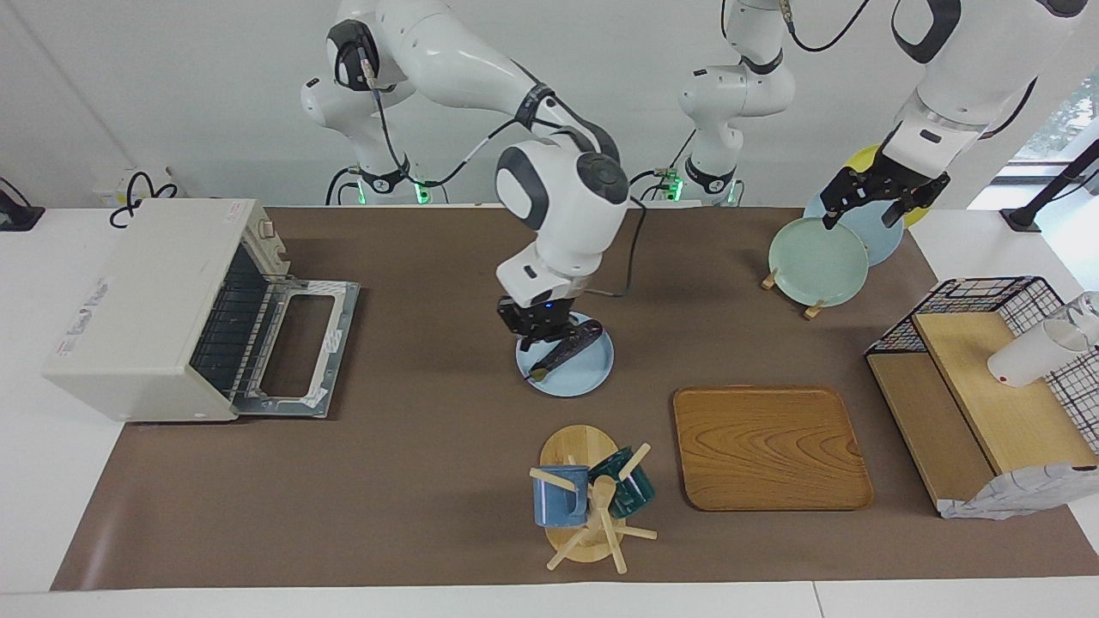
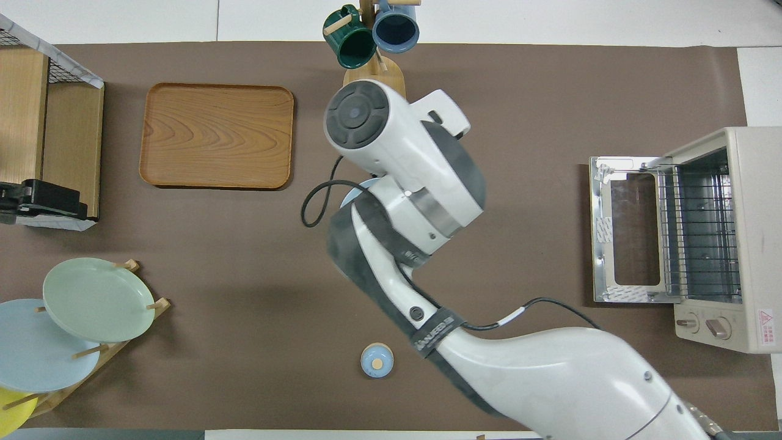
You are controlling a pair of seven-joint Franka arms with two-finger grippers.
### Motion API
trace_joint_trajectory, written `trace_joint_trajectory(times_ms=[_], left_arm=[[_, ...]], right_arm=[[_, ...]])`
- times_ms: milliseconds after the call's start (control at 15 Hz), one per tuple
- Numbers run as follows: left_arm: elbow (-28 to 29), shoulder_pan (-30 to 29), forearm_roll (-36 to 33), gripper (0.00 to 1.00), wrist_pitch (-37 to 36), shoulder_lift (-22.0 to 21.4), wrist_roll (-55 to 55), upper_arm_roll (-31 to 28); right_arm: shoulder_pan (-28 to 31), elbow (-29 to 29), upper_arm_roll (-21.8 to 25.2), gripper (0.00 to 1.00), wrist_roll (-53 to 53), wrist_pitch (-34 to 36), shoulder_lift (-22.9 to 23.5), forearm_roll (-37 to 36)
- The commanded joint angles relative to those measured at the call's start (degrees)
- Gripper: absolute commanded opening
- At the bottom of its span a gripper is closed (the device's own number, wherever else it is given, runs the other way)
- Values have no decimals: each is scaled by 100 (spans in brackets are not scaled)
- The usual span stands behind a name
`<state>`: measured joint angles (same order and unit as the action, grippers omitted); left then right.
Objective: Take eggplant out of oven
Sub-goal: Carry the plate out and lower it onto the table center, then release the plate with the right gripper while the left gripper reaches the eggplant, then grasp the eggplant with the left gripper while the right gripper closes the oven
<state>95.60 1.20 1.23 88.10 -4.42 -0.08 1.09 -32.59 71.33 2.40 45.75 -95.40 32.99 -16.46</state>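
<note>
Brown matting covers the table; the oven (image 1: 163, 309) stands door-down at the right arm's end; the eggplant (image 1: 566, 353) lies on a blue plate (image 1: 592, 376) mid-table; the right gripper (image 1: 538, 330), fingers closed, is low over the plate beside it, holding nothing; the left gripper (image 1: 861, 209) waits spread over the plate rack (image 1: 807, 307)

Both arms had glossy white shells, dark grey joint bands and round caps, black cables strapped alongside, green base lights; black right end effector (image 1: 541, 330), black left end effector (image 1: 867, 204).
</note>
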Motion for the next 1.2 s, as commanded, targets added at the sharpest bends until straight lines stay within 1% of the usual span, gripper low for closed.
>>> trace_joint_trajectory(times_ms=[0,133,267,400,467,600,800,933,1000,1133], left_arm=[[56,117,61,100,111,-77,-45,31],[99,415,87,100,225,-42,-36,31],[143,696,114,100,357,20,-36,31],[108,986,324,100,558,282,-53,31],[134,1179,334,100,725,353,-53,31],[135,1505,342,100,1015,634,-36,40],[135,2313,369,100,1866,1371,-45,31],[134,2498,378,100,2114,1645,8,40],[152,2621,439,100,2246,1716,43,40],[318,2798,597,100,2553,1856,489,40]], right_arm=[[576,1459,-90,0,-249,-303,-547,-340],[1059,2251,-90,0,-496,-619,-802,-349],[1385,2857,-81,0,-506,-909,-987,-384],[1736,3368,-90,0,-506,-1313,-1102,-445],[1808,3527,-90,0,-514,-1506,-1119,-454],[1896,3747,-81,0,-567,-1736,-1172,-463],[2089,3871,-81,0,-944,-1728,-1199,-551],[2177,4002,-81,0,-1033,-1737,-1251,-629],[2178,4081,-81,0,-1033,-1719,-1278,-778],[2169,4117,-81,0,-1033,-1640,-1313,-876]])
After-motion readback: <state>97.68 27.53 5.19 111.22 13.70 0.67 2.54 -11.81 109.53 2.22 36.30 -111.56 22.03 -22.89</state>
